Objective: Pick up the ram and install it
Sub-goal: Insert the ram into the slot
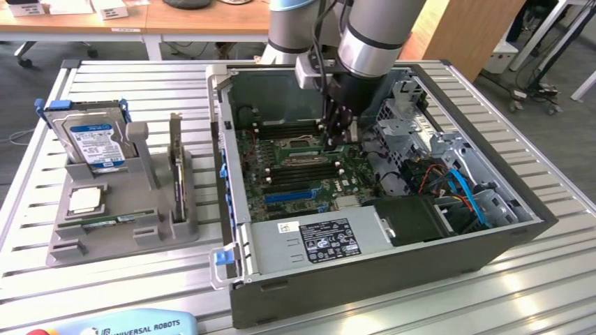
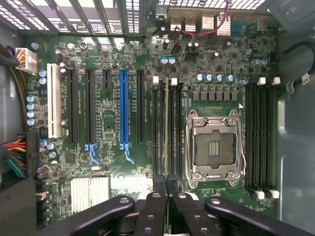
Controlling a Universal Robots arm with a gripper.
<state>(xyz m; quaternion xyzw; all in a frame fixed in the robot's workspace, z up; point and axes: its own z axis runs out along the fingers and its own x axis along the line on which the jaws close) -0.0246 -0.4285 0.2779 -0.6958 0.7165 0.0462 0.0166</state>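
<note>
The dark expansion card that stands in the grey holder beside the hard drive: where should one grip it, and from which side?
Grip the expansion card by its top edge, coming down from above. It stands upright on edge in the grey holder, which encloses its lower part, and the hard drive stands close beside it, so likely only the top is free.

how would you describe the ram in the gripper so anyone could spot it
Look inside the open computer case at the silver-framed processor socket. Between it and the blue expansion slot runs a bank of black memory slots, and the ram is the thin stick seen edge-on along them, held in the shut gripper. Unlike the dark slots either side, it shows a pale green edge.
</note>
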